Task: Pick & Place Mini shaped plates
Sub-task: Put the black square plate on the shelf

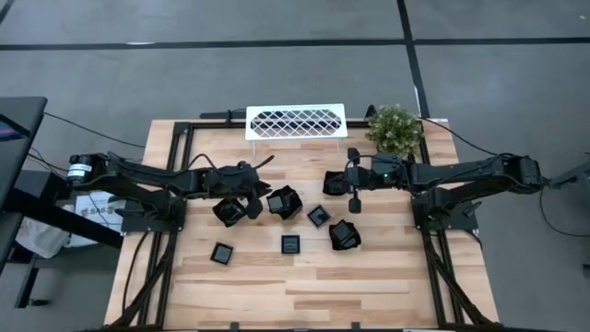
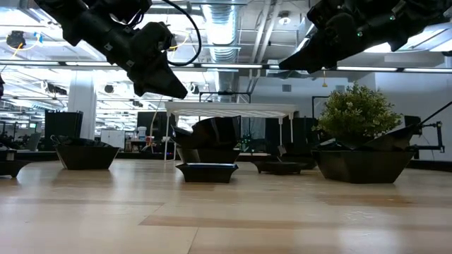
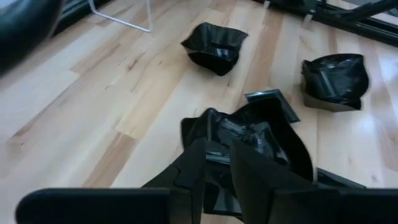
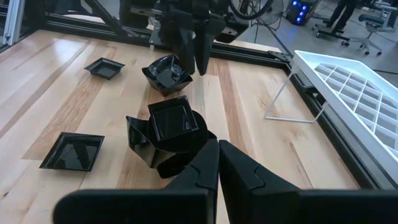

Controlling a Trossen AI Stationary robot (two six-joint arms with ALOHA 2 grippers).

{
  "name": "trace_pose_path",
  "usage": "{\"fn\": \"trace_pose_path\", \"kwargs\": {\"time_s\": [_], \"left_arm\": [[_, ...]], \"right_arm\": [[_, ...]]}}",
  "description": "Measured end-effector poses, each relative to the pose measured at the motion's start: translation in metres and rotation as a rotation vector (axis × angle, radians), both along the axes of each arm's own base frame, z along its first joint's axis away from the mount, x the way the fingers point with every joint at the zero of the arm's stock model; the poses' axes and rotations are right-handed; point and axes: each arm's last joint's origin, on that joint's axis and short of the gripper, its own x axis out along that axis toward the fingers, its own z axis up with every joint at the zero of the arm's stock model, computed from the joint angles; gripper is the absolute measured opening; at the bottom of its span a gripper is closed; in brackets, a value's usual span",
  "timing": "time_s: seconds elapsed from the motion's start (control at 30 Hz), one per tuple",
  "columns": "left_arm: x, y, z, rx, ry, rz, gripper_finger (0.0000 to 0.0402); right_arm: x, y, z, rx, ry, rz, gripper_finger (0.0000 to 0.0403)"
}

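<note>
The black mini plates [image 1: 288,205] sat in a loose bunch near the middle of the bench [image 1: 304,295]. The near half of the wood was bare, with lots of room. The white rack [image 1: 295,121] and a little green plant [image 1: 395,128] stood at the far edge.

The left pincer [image 1: 251,205] hung just over a deep plate [image 1: 230,211]. Its own camera showed the fingers [image 3: 194,168] a small way apart with nothing between them. The right pincer [image 1: 354,197] was shut and empty, up above the bench.

The low view showed both arms lifted off the wood. The top view could not show that.
</note>
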Motion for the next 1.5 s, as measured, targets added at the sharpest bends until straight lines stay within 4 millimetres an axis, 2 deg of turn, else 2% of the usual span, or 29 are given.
{"fn": "trace_pose_path", "kwargs": {"time_s": [0.13, 0.27, 0.53, 0.77, 1.0, 1.23, 1.5], "left_arm": [[-0.004, 0.002, -0.004, 0.035, 0.012, 0.072, 0.0100], [-0.009, 0.002, -0.011, -0.029, 0.019, 0.111, 0.0112], [-0.011, -0.001, -0.014, -0.117, 0.011, 0.130, 0.0110], [-0.011, -0.001, -0.015, -0.096, 0.026, 0.106, 0.0110], [-0.011, -0.002, -0.016, -0.086, 0.043, 0.049, 0.0127], [-0.022, -0.002, -0.029, -0.089, 0.090, 0.054, 0.0128], [-0.018, -0.002, -0.025, -0.133, 0.013, 0.067, 0.0129]], "right_arm": [[0.000, 0.000, 0.000, 0.000, 0.000, 0.000, 0.0006], [0.000, 0.000, 0.000, 0.000, 0.000, 0.000, 0.0006], [0.000, 0.000, 0.000, 0.032, -0.003, -0.010, 0.0006], [0.000, 0.000, 0.000, 0.033, -0.003, -0.010, 0.0006], [0.000, 0.000, 0.000, 0.033, -0.003, -0.010, 0.0006], [0.000, 0.000, 0.000, 0.034, -0.003, -0.010, 0.0006], [0.000, 0.000, 0.000, 0.033, -0.003, -0.010, 0.0006]]}}
